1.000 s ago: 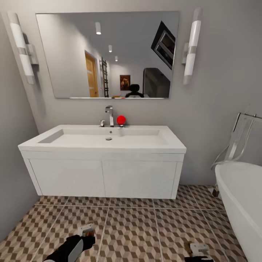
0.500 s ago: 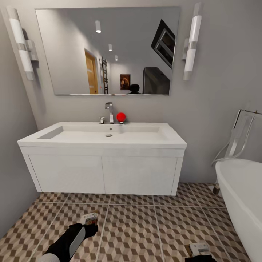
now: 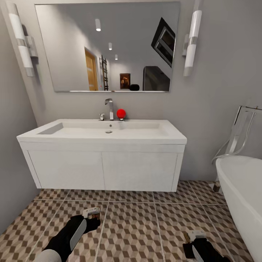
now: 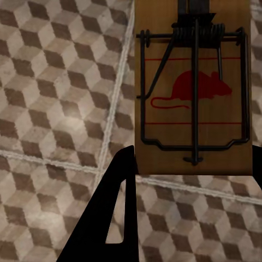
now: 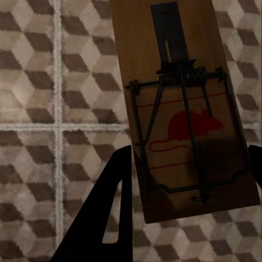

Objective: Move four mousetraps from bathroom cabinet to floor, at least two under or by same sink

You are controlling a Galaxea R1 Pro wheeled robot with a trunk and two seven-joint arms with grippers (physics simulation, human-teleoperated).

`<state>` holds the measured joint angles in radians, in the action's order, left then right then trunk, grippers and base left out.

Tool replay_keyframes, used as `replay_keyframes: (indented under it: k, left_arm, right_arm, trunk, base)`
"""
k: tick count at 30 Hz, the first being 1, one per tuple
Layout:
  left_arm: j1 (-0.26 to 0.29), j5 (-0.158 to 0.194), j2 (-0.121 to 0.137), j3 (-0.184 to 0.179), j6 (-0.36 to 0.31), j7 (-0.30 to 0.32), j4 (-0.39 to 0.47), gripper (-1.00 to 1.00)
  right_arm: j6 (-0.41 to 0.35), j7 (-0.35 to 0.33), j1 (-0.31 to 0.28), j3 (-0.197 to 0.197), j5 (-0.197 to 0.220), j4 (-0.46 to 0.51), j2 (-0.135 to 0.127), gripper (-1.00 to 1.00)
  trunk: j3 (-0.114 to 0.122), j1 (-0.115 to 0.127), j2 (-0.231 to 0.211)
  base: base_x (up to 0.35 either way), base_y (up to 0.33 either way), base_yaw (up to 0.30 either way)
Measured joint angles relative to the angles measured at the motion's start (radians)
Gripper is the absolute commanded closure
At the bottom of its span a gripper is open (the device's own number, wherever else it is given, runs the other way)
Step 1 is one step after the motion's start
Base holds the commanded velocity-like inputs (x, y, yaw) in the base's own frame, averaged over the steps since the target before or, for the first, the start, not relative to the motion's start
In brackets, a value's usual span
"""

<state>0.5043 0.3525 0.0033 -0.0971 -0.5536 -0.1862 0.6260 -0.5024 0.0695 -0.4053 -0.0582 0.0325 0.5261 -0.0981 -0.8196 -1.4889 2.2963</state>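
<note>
Head view: a wide white bathroom sink (image 3: 109, 133) on a wall-hung vanity, straight ahead, with a chrome faucet (image 3: 109, 108) and a small red ball (image 3: 121, 113) just beside it at the back rim. Above, a large mirror (image 3: 109, 47) flanked by two tube lamps. At right, the curved white rim of a bathtub (image 3: 240, 189). Below, the bathroom floor (image 3: 142, 225) in brown, beige and white cube-pattern tiles. Low at left, the left gripper (image 3: 92, 217) on its black-and-white arm, reaching toward the vanity, a small trap seen at its tip, above the tiles in front of the vanity's left half. Low at right, the right gripper (image 3: 192, 242) near the bottom edge, a brown trap at its tip, over the tiles between vanity and tub.

Left wrist view: left mousetrap (image 4: 192, 87), a brown wooden slab with a red mouse print and a dark wire spring bar, seated between the two black fingers (image 4: 112, 218), clasped by the left gripper. Cube tiles and pale grout lines behind; contact with the floor impossible to judge.

Right wrist view: right mousetrap (image 5: 183, 114), same make, turned slightly askew, clasped between the right gripper's fingers (image 5: 106, 213), over a grout crossing. Whether resting on the tiles or above them, impossible to tell.
</note>
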Motion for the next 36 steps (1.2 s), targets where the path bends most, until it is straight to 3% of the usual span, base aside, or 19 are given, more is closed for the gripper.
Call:
replay_keyframes:
  k: [8, 15, 18, 29, 36]
  left_arm:
    - [0.000, -0.016, 0.003, -0.001, -0.005, 0.000, 0.036, 1.00]
    - [0.000, -0.121, -0.003, 0.001, -0.008, 0.002, 0.062, 1.00]
    - [0.000, -0.141, -0.005, 0.001, -0.008, 0.003, 0.065, 1.00]
    - [0.001, -0.155, -0.024, 0.001, -0.008, 0.001, 0.078, 1.00]
    - [0.001, -0.155, -0.031, 0.001, -0.008, 0.002, 0.114, 1.00]
  right_arm:
    - [0.057, 0.032, -0.055, 0.001, 0.001, -0.009, 0.001, 1.00]
    - [0.130, 0.059, -0.083, 0.001, 0.006, -0.018, 0.008, 1.00]
    - [0.165, 0.061, -0.085, 0.001, 0.005, -0.021, 0.024, 1.00]
    - [0.356, 0.060, -0.087, -0.003, -0.007, -0.076, 0.064, 1.00]
    - [0.390, 0.053, -0.087, -0.006, -0.011, -0.086, 0.088, 1.00]
  trunk:
    - [-0.025, -0.031, 0.056]
    - [-0.047, -0.058, 0.105]
    - [-0.056, -0.069, 0.126]
    - [-0.091, -0.111, 0.203]
    - [-0.118, -0.115, 0.205]
  base:
    - [0.000, 0.000, 0.000]
    - [0.000, 0.000, 0.000]
    - [0.000, 0.000, 0.000]
    - [0.000, 0.000, 0.000]
    - [0.000, 0.000, 0.000]
